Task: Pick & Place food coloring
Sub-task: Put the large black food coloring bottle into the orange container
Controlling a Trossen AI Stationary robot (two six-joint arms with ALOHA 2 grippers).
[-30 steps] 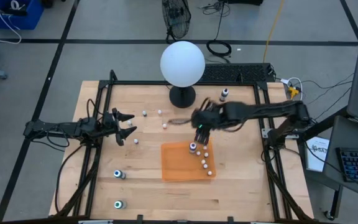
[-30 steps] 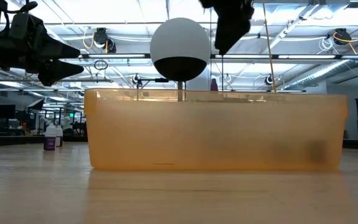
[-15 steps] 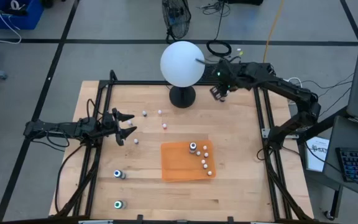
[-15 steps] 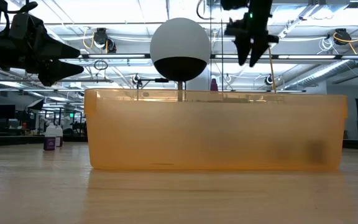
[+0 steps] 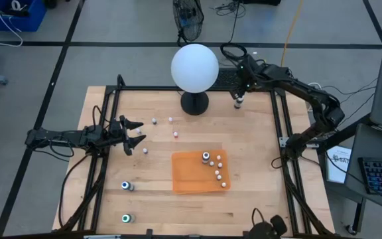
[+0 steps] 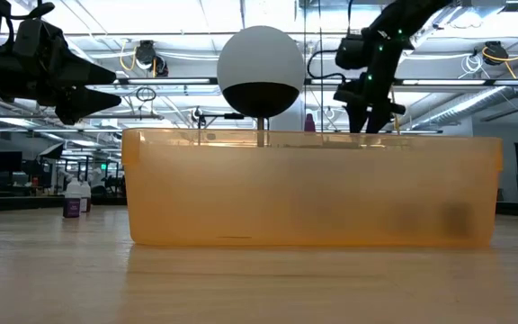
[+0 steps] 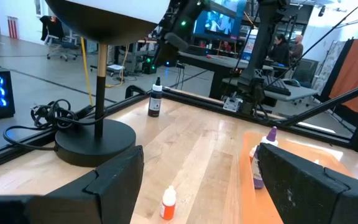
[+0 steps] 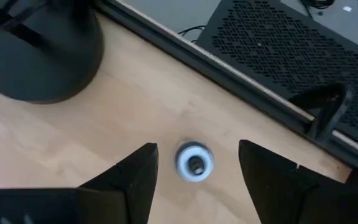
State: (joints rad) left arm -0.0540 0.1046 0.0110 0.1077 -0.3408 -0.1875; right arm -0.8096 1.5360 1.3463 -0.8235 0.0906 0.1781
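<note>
The right gripper (image 5: 239, 97) is being held, fingers spread apart and empty, directly above a dark bottle (image 8: 194, 160) standing near the table's far edge, beside the lamp base (image 8: 39, 53). For a sound pick, the cap is best being kept centred between the fingers while the wrist is being lowered straight, so the bottle is not being tipped. The left gripper (image 5: 132, 136) is waiting open and empty over the table's left side. Seven bottles are being counted on the orange mat (image 5: 188, 176), five small ones (image 5: 154, 121) loose on the wood, two larger ones (image 5: 127, 186) near the front-left corner
</note>
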